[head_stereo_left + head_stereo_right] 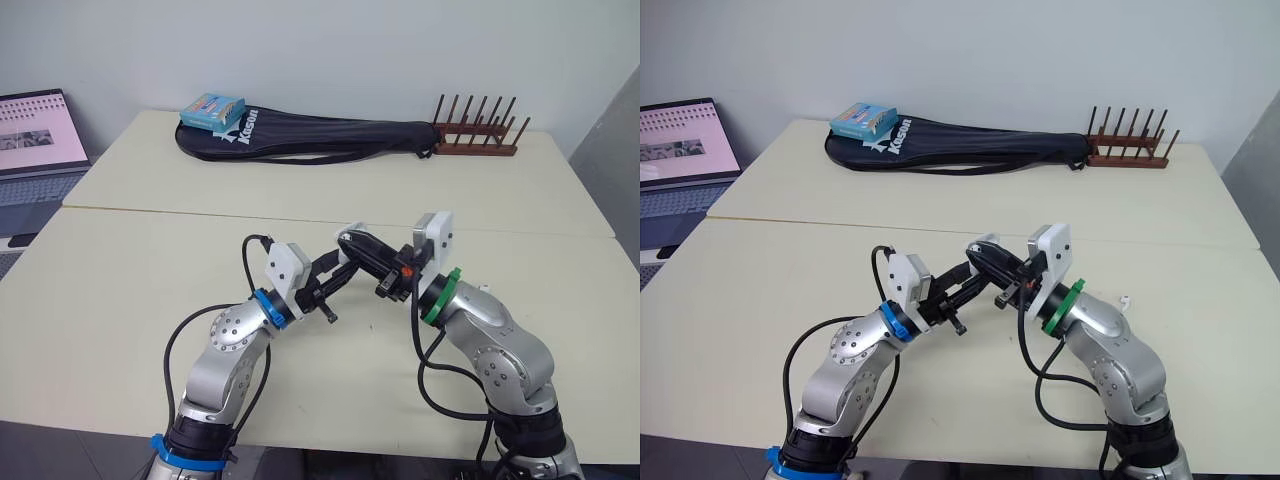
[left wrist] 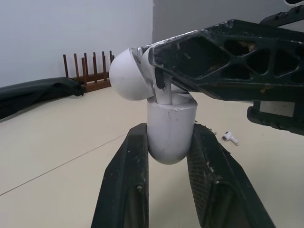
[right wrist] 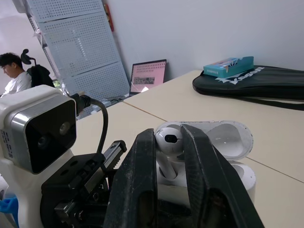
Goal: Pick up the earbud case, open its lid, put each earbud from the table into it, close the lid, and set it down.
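Black jaws of the left gripper [image 1: 335,272] stand closed on the body of the earbud case [image 2: 171,126], one finger on each side of its rounded lower half, holding it up off the table [image 1: 150,300] in front of the robot. The lid [image 2: 129,75] is swung open and leans back to one side of the case mouth.

From the other side the right gripper [image 1: 982,250] reaches in to meet it. Its jaws are pinched on one white earbud [image 3: 168,140], whose stem points down into the open case and looks partly inside a socket, with the head above the rim. The second earbud [image 2: 230,138] lies on the table to the robot's right, just beside the right arm and well apart from the case.

By my reading the step in hand is seating the first earbud, so pickup and lid opening are done and about half the task is left. The next move calls for a short push along the line of the stem until the head sits flush. The right jaws should then part and draw straight back so they do not drag the bud out again. The left jaws should hold the case steady and upright throughout.

At the far edge lie a black racket bag [image 1: 320,135] and a wooden rack [image 1: 478,135].
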